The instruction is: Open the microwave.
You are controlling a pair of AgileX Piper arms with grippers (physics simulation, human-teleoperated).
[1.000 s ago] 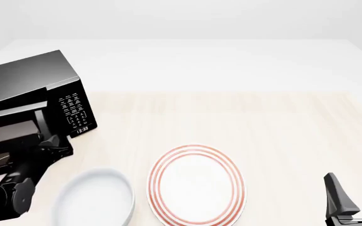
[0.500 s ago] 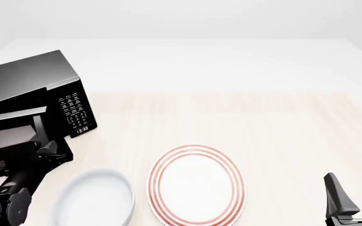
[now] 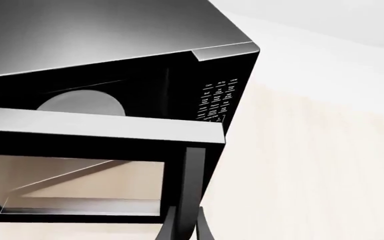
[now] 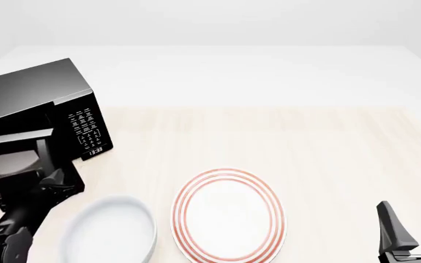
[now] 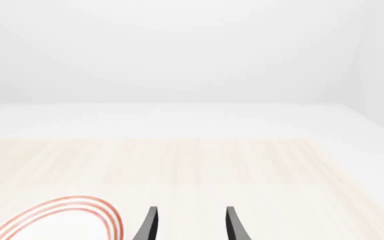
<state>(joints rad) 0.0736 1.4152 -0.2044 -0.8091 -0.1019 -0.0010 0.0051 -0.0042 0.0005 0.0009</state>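
Note:
The black microwave point(image 4: 39, 90) stands at the table's left with its keypad panel point(image 4: 87, 127) and clock facing right. Its windowed door point(image 4: 13, 143) hangs partly open, and a pale turntable point(image 4: 7, 163) shows inside. My left gripper point(image 4: 55, 178) is shut on the door's vertical bar handle. In the left wrist view the handle point(image 3: 193, 175) runs down between the fingers point(image 3: 170, 226), under the door's top edge point(image 3: 98, 131), and the left gripper point(image 3: 186, 222) sits at that handle's lower end. My right gripper point(image 4: 411, 222) is open and holds nothing, far off at the front right.
A white plate with red rings point(image 4: 227, 213) lies front centre, also in the right wrist view as the plate point(image 5: 65, 220) beside the right gripper point(image 5: 188, 222). A white bowl point(image 4: 112, 230) sits close to my left arm, in front of the door.
The microwave door has swung further open, exposing more of the cavity and turntable. My left gripper moved with the handle, toward the front and to the left. The right arm stayed still.

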